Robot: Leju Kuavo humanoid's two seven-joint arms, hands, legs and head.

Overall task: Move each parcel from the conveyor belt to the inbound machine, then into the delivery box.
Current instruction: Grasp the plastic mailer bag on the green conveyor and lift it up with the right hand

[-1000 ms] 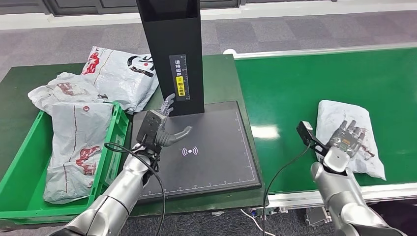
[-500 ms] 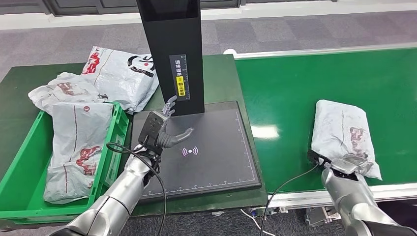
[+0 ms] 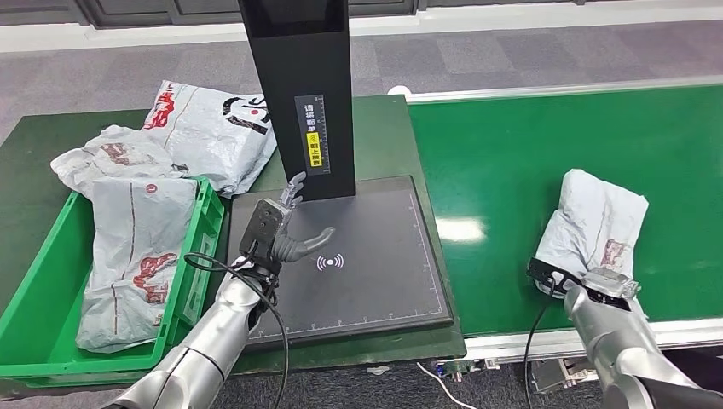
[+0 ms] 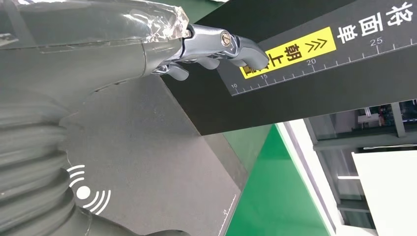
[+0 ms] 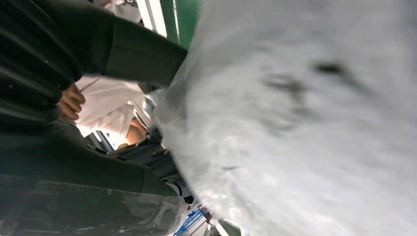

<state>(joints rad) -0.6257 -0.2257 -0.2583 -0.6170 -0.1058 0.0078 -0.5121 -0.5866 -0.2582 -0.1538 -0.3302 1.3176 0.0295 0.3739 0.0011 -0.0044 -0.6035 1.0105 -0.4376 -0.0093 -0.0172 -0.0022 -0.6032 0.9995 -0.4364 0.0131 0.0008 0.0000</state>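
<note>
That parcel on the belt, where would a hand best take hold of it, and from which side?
Probably at the near end of the parcel, coming from the robot's side of the belt. It is a soft, crumpled bag lying lengthwise away from the robot, and the right hand is at that end.

You have four parcels: one on the conveyor belt [image 3: 546, 145], one in the green box [image 3: 26, 298] (two lie behind it).

Parcels: belt parcel [image 3: 597, 223], boxed parcel [image 3: 128, 256], rear parcels [image 3: 205, 128] [image 3: 107, 158].
</note>
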